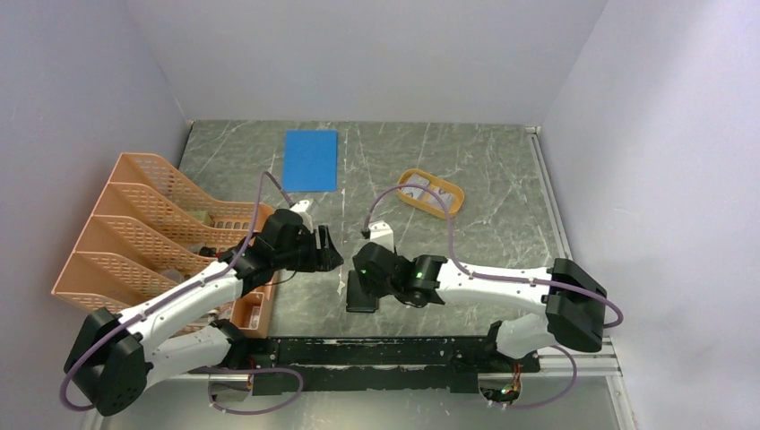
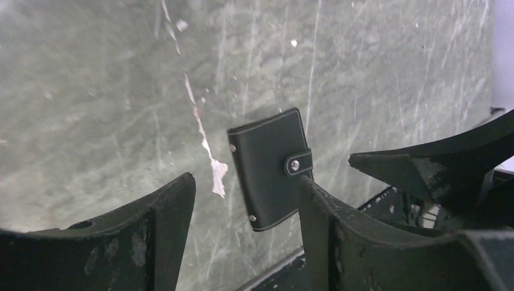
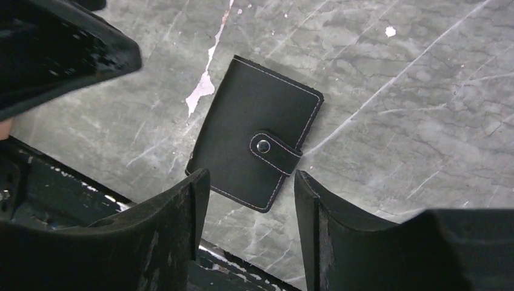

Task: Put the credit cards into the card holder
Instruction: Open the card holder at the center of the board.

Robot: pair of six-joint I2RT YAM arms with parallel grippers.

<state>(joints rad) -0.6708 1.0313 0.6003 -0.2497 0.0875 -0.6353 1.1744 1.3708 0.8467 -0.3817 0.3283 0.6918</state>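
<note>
Right gripper [image 3: 251, 180]: I read its 2 fingers as spread apart with nothing clamped. It hangs directly over the card holder [image 3: 254, 130], whose near edge shows in the gap between the fingers. The fingers do not touch the holder.

Left gripper [image 2: 245, 182]: its 2 fingers are also apart and hold nothing. It sits just left of the card holder, which shows past the right finger [image 2: 321, 224] in the left wrist view.

The card holder lies flat on the table [image 1: 502, 224], folded closed, with the snap tab fastened across its edge.

The credit cards [image 1: 419, 189] lie in an orange oval tray [image 1: 451, 205], well apart from the card holder, behind it and to its right. I cannot count them.

A blue sheet [image 1: 310, 159] lies behind the card holder, to its left. An orange mesh file rack [image 1: 152, 224] stands far left of it.
</note>
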